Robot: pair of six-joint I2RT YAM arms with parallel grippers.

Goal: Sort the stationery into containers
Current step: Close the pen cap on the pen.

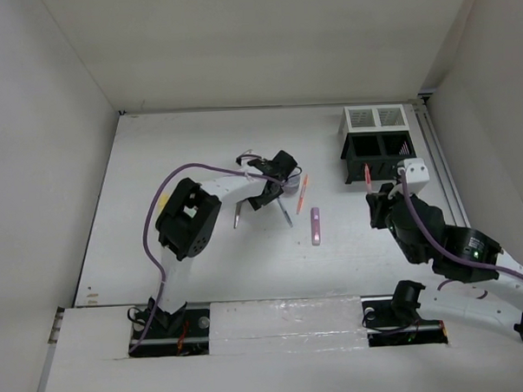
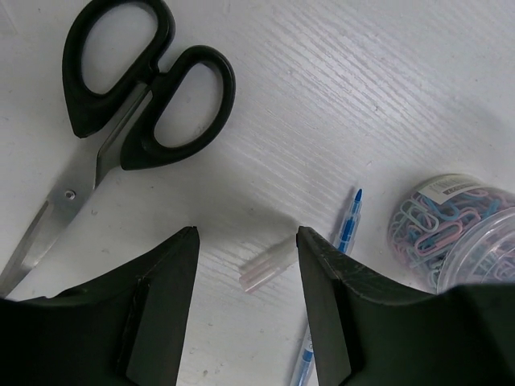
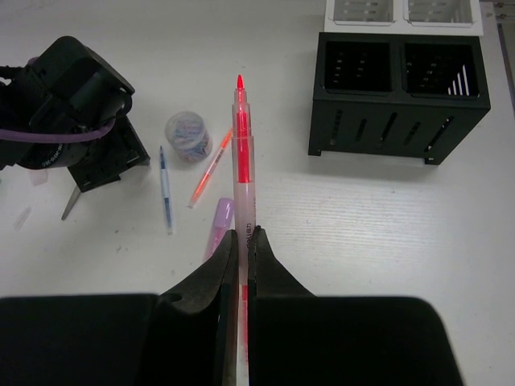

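My left gripper (image 2: pixel 248 241) is low over the table with its jaws open. A small clear white piece (image 2: pixel 269 265) lies on the table between them, close to the right finger. Black-handled scissors (image 2: pixel 145 88) lie just beyond, to the left. A blue pen (image 2: pixel 344 235) lies to the right. My right gripper (image 3: pixel 243 237) is shut on a thin red pen (image 3: pixel 241 153), which points toward the black organiser (image 3: pixel 398 96) and the white mesh box (image 3: pixel 402 10) behind it. From above, the red pen (image 1: pixel 367 176) hangs just in front of the black organiser (image 1: pixel 377 152).
A clear jar of coloured paper clips (image 2: pixel 455 229) stands right of my left gripper. An orange pen (image 1: pixel 302 194), a purple highlighter (image 1: pixel 316 226) and the blue pen (image 1: pixel 285 212) lie mid-table. Tiny white bits (image 3: pixel 22 217) lie at the far left. Walls enclose the table.
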